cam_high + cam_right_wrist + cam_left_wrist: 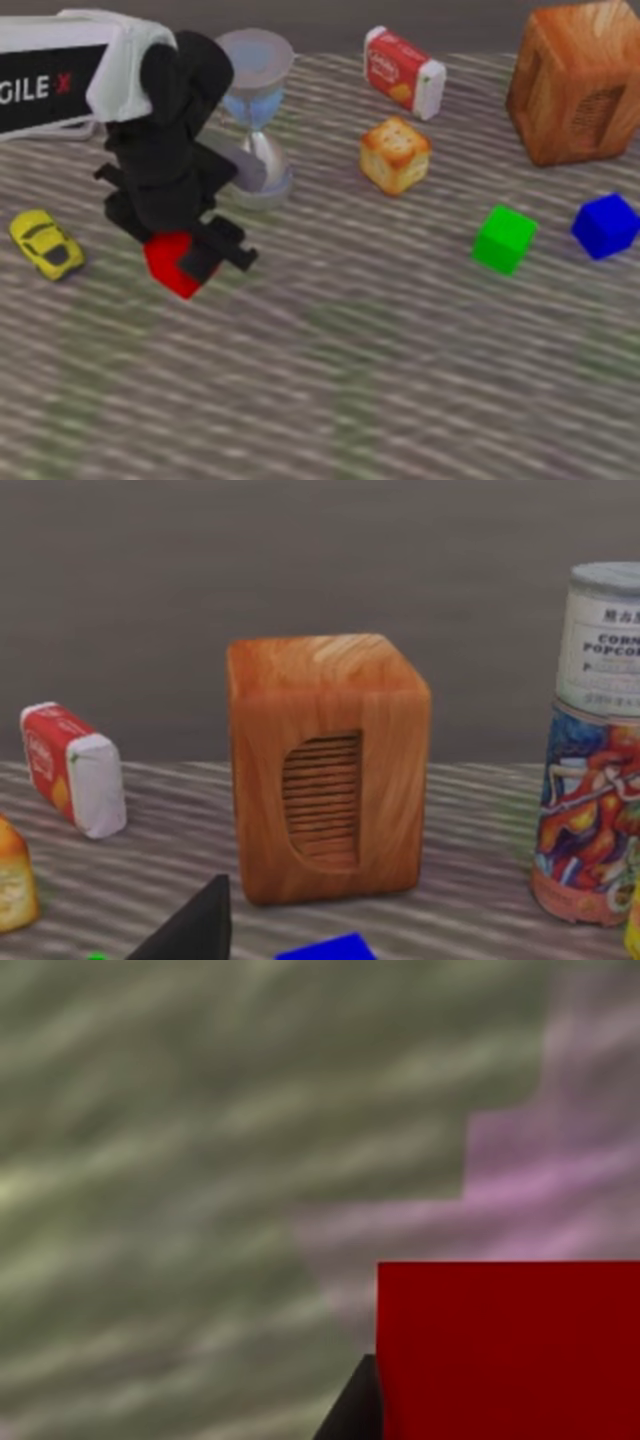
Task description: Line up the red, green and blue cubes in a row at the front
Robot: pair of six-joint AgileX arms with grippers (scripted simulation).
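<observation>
The red cube (168, 262) lies at the left of the table, and my left gripper (205, 255) is down over it and shut on it. In the left wrist view the red cube (510, 1350) fills the near corner, with one dark finger (355, 1410) pressed flat against its side. The green cube (504, 239) and the blue cube (605, 225) sit apart at the right. My right arm is out of the top view. Its wrist view shows one dark finger (195, 930) set wide, open and holding nothing, with the blue cube (325, 948) just beyond it.
An hourglass (257, 120) stands right behind the left arm and a yellow toy car (45, 243) lies to its left. A toast-textured cube (395, 153), a red-and-white packet (405, 72) and a big wooden block (580, 80) stand at the back. A popcorn can (595, 750) stands beside the block.
</observation>
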